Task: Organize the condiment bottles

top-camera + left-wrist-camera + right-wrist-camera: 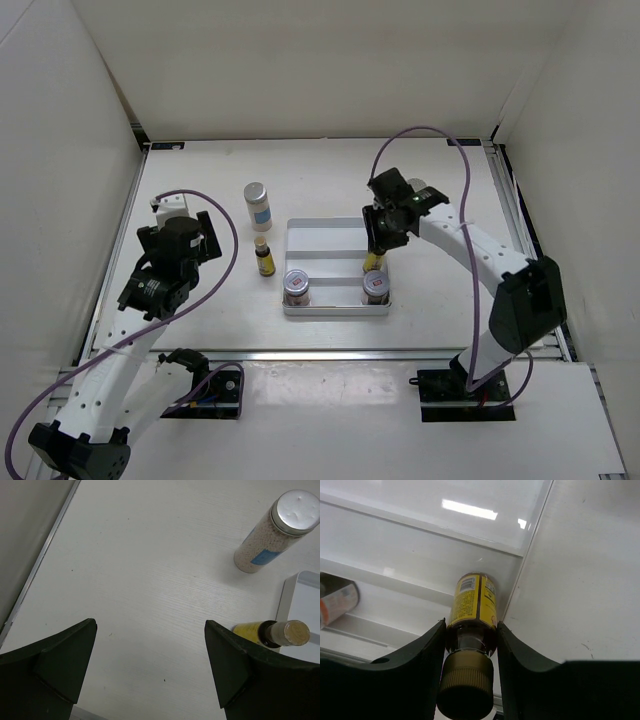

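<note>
Right end effector [470,630] pinches 1 yellow-labelled bottle [471,600] against the right wall of the tray [325,235], cap hidden from overhead; left end effector [150,625] spread above the bench [140,555] near its left edge.

**Table layout: tray and bottles**

Tray [335,232] sat mid-table. Its near compartment held the left jar [296,287] and the right jar [375,287] at opposite ends. Behind the right jar, at the tray's right wall, was the gripped bottle [472,600], between the right gripper [471,625] fingers. On the table [200,180], the slim bottle [264,258] stood just left of the tray, with the taller bottle [258,205] behind it.
</note>
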